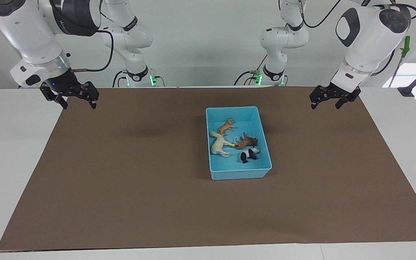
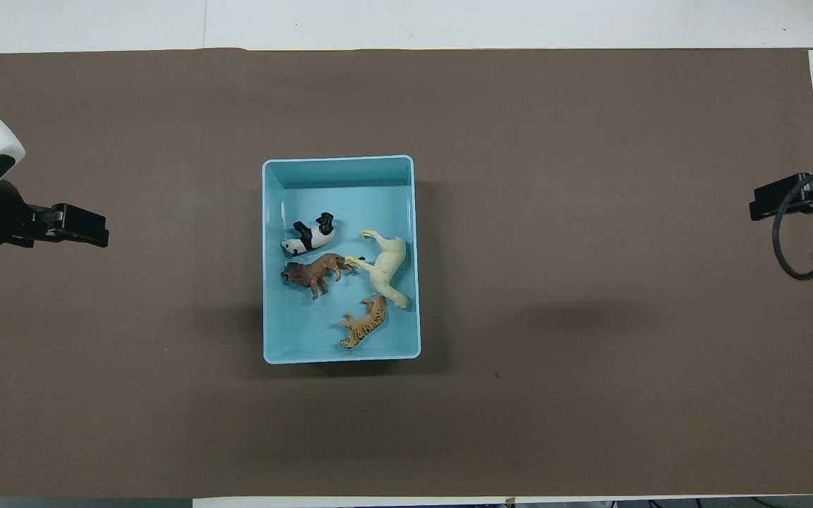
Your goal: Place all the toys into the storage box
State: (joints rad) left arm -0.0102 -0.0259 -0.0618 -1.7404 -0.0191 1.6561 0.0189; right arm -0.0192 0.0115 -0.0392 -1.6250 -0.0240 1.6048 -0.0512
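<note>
The light blue storage box (image 1: 239,174) stands in the middle of the brown mat; it also shows in the overhead view (image 2: 339,159). All four toys lie on their sides in it: the orange tiger (image 1: 226,126) (image 2: 364,327) nearest the robots, the cream-yellow horse (image 1: 219,144) (image 2: 387,268), the brown lion (image 1: 247,142) (image 2: 315,271) and the black-and-white panda (image 1: 249,154) (image 2: 309,237). My left gripper (image 1: 326,105) (image 2: 89,227) is open and empty, raised over the mat's edge at its own end. My right gripper (image 1: 78,104) (image 2: 759,204) is open and empty, raised over its end's edge.
The brown mat (image 1: 121,173) covers most of the white table (image 1: 9,151). Nothing else lies on the mat around the box.
</note>
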